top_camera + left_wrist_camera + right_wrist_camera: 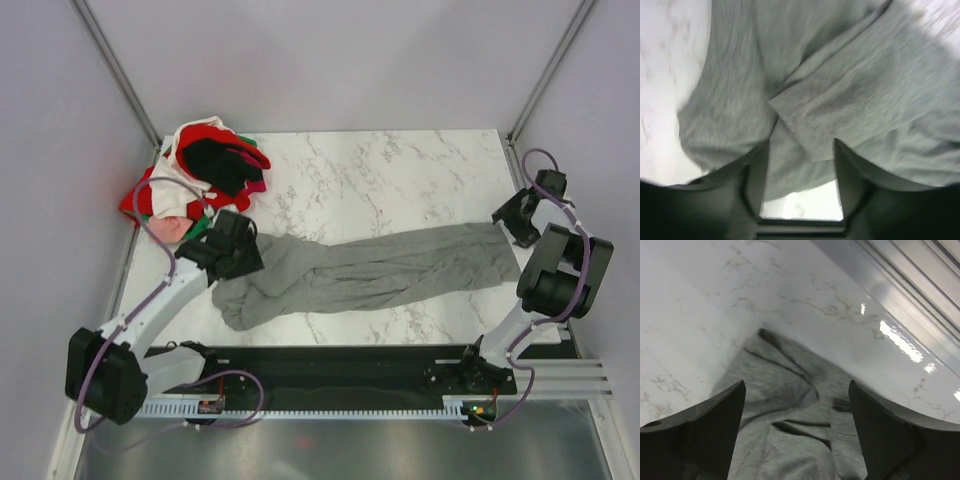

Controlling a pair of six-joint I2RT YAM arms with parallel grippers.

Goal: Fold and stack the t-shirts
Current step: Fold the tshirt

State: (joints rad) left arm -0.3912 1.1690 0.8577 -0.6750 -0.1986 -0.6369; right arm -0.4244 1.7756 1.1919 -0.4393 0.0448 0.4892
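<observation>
The large heather-grey t-shirt (380,265) lies stretched in a crumpled band across the marble table (400,180). My left gripper (245,258) is at its bunched left end. In the left wrist view that gripper (800,150) is open, grey cloth (840,75) lying loose beneath its fingers (756,170). My right gripper (508,222) hangs over the shirt's right end. In the right wrist view it (796,385) is open, a little above the wrinkled grey cloth (790,410), gripping nothing. A heap of red, white, black, pink and green t-shirts (205,170) sits at the far left corner.
The heap of shirts lies right behind the left arm, at the table's left edge. A black rail (350,375) with the arm bases runs along the near edge. Grey walls close in both sides, and the table's right edge (900,290) is near the right gripper.
</observation>
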